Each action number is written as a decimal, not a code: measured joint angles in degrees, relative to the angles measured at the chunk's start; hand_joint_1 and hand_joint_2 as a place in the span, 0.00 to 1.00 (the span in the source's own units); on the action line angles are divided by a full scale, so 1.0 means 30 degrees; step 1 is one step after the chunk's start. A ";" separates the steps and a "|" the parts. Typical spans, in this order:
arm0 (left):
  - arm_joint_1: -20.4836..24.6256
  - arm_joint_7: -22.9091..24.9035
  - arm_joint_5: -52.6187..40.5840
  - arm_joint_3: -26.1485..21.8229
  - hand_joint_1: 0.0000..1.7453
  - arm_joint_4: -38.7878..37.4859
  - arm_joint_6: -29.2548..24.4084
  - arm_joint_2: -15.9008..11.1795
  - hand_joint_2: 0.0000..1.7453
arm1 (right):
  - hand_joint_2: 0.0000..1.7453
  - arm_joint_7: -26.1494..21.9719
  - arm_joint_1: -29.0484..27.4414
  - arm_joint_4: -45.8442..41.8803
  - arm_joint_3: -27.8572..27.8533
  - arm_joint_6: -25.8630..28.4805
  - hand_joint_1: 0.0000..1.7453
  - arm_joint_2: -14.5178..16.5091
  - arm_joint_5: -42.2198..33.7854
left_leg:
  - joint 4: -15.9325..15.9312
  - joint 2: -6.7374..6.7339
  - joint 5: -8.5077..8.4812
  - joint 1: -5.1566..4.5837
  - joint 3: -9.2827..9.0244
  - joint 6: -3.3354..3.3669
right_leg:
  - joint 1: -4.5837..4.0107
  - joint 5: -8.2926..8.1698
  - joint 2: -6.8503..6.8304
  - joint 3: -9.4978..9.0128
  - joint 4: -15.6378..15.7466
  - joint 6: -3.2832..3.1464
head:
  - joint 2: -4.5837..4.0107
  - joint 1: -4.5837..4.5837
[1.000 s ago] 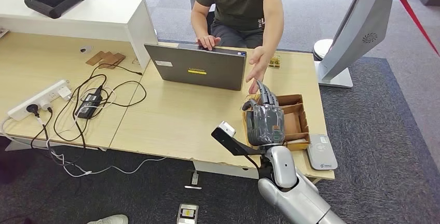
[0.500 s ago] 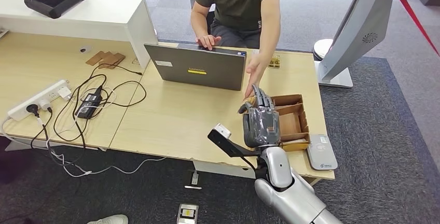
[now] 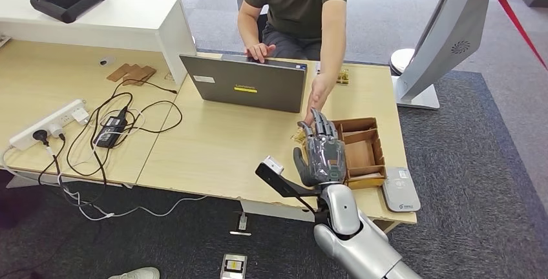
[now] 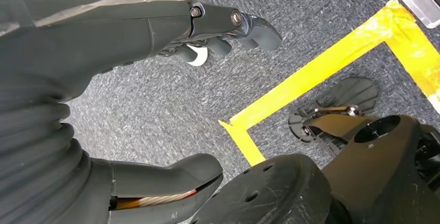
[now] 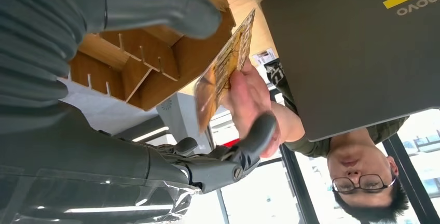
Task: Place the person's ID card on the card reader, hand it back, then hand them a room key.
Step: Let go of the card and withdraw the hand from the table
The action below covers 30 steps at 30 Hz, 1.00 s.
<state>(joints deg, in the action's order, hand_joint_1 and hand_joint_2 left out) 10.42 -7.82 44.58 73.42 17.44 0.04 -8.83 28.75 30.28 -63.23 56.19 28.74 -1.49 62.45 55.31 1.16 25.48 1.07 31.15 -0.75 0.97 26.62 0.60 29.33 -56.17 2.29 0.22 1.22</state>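
Person's hand [image 3: 318, 93] holds 1 card [image 5: 224, 68] between the open fingers of the right hand [image 3: 321, 153]; left hand [image 4: 129, 105] hangs empty, fingers apart.

Yellow patterned room key card [image 5: 224, 67] held edge-on in person's fingers beside open brown cardboard box [image 3: 362, 152]; grey card reader [image 3: 400, 188] flat at tabletop's near right corner.

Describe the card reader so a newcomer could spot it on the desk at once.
Start at the open laptop on the wooden desk, then look toward the desk's near right corner, past the brown cardboard tray. The card reader lies flat just right of that tray. It is the only smooth grey pad with rounded corners there, bearing a small printed symbol.
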 joint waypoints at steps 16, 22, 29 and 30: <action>0.0021 0.0138 -0.0749 -0.0042 0.00 -0.0002 0.0007 0.0000 1.00 | 1.00 0.0547 -0.0529 -0.0475 -0.0867 0.0045 0.00 -0.0213 0.1099 | 0.0000 -0.0001 0.0000 0.0001 -0.0002 0.0000 | 0.0000 0.0000 0.0001 0.0003 0.0000 0.0000 | 0.0000 0.0000; 0.0009 0.0140 -0.0863 -0.0093 0.00 -0.0002 0.0000 0.0000 1.00 | 1.00 0.0337 -0.0851 -0.0683 -0.1255 0.0809 0.00 -0.0344 0.0860 | 0.0001 -0.0002 0.0000 0.0001 -0.0003 0.0000 | 0.0000 0.0000 0.0001 0.0002 0.0000 0.0000 | 0.0000 0.0003; -0.0166 -0.0091 -0.0871 -0.0255 0.00 -0.0007 -0.0157 0.0000 1.00 | 1.00 -0.0970 -0.1867 -0.2000 -0.2527 0.3130 0.00 -0.1055 -0.1711 | 0.0003 -0.0001 0.0003 0.0000 -0.0004 0.0002 | 0.0002 0.0000 0.0002 0.0005 0.0010 0.0000 | 0.0000 0.0004; -0.0200 -0.0135 -0.0867 -0.0297 0.00 -0.0007 -0.0169 0.0000 1.00 | 1.00 -0.1396 -0.2149 -0.2320 -0.2874 0.3171 0.00 -0.1191 -0.2080 | 0.0003 0.0000 0.0003 0.0000 -0.0005 0.0002 | 0.0002 0.0001 0.0002 0.0003 0.0011 0.0000 | 0.0000 0.0002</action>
<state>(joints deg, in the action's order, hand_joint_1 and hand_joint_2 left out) 9.82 -8.23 41.98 72.53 17.42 -0.46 -8.83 24.56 23.83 -70.19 47.57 38.25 -5.06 56.21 55.32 1.16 25.49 1.07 31.13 -0.74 0.97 26.62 0.60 29.34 -56.14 2.29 0.22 1.23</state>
